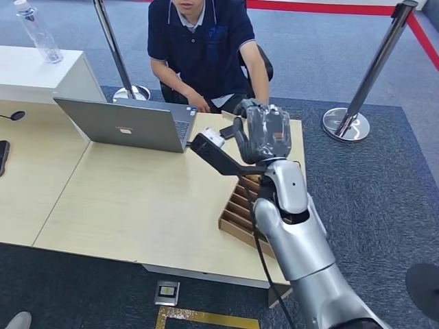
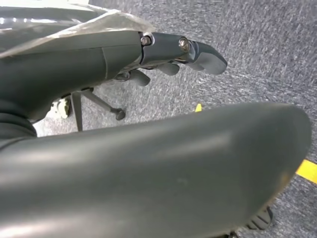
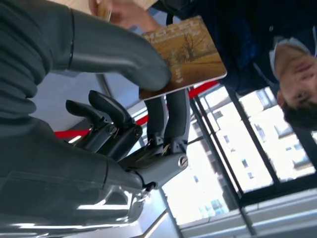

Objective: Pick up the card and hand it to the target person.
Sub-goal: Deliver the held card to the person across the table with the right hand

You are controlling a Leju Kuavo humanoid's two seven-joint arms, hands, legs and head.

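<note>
Desk clutter and stanchions on grey carpet

An open grey laptop (image 1: 129, 123) sits on the pale wooden desk (image 1: 134, 205), with a slotted wooden tray (image 1: 239, 212) near the desk's right edge. A clear water bottle (image 1: 37, 33) stands on a white cabinet (image 1: 36, 72) at far left. Two chrome stanchion posts (image 1: 357, 103) rise from the grey carpet (image 1: 383, 199), and a small floor socket (image 1: 167, 293) lies below the desk's front edge.
</note>
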